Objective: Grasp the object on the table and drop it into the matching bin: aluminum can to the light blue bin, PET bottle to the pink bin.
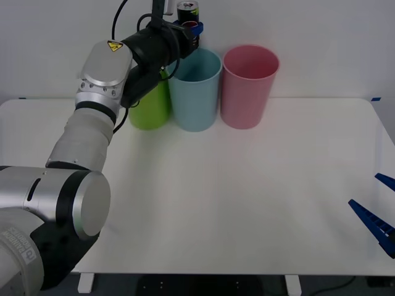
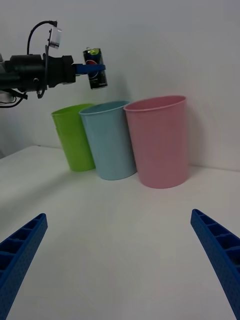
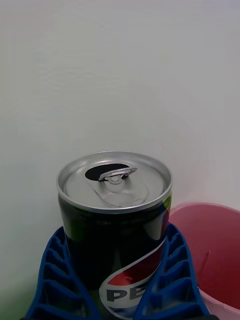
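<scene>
White wall bkgd; can (image 3: pixel 115 220) base prob. hidden

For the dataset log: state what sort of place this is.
Probably a lab or test bench set up for sorting trials: a bare white table against a plain wall, with just three bins in a row, lime green bin, light blue bin and pink bin. The left gripper holds the aluminum can above them.

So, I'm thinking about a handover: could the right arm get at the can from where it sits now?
Probably not easily. The can is clamped in the left gripper high above the light blue bin, while the open right gripper sits low at the table's near right edge.
</scene>
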